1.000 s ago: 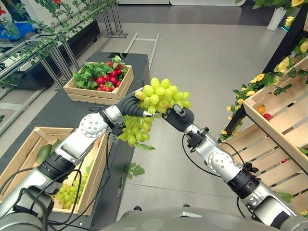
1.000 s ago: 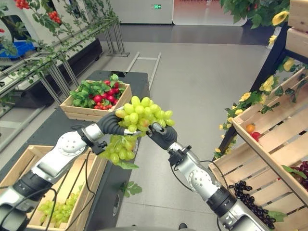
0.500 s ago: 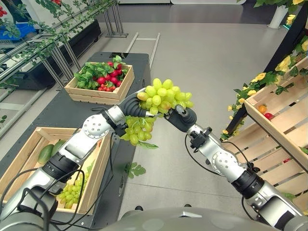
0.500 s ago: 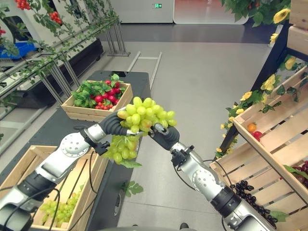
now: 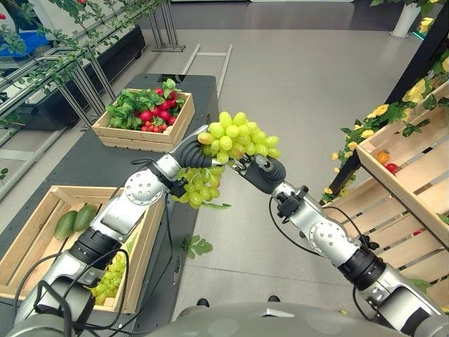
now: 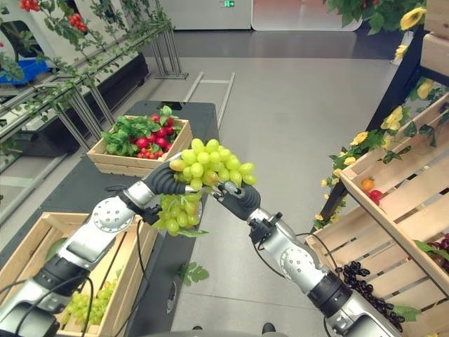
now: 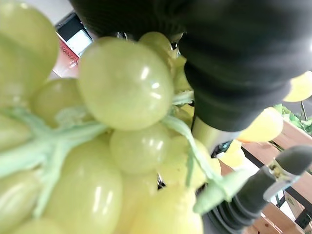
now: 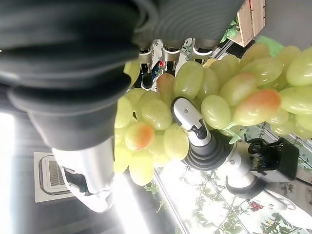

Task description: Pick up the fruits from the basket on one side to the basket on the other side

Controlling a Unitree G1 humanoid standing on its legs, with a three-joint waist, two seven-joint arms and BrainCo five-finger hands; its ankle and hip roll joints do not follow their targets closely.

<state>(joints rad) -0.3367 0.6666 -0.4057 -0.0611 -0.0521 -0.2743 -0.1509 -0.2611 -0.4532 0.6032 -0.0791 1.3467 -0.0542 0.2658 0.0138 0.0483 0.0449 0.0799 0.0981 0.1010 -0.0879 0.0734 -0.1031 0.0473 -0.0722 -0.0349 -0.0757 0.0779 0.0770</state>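
A big bunch of green grapes (image 5: 237,137) hangs in the air above the floor, between the dark table and the wooden shelves. My left hand (image 5: 188,153) reaches in from the left with its fingers curled into the bunch, and part of the bunch dangles below it (image 5: 196,191). Coming from the right, my right hand (image 5: 261,170) meets it, its fingers under the upper grapes. In the right wrist view the grapes (image 8: 195,107) lie between that hand's thumb (image 8: 90,178) and its fingers. The left wrist view has grapes (image 7: 122,83) pressed close against the left hand.
A wooden crate (image 5: 144,246) on the dark table (image 5: 91,161) at my left holds cucumbers (image 5: 74,219) and more green grapes (image 5: 109,277). Farther back stands a crate of radishes (image 5: 144,112). Slanted wooden shelves (image 5: 414,189) on the right hold small fruits (image 5: 384,161) and dark grapes (image 6: 365,288).
Both hands have stayed together on the grape bunch, which has barely shifted. The view has moved slightly.
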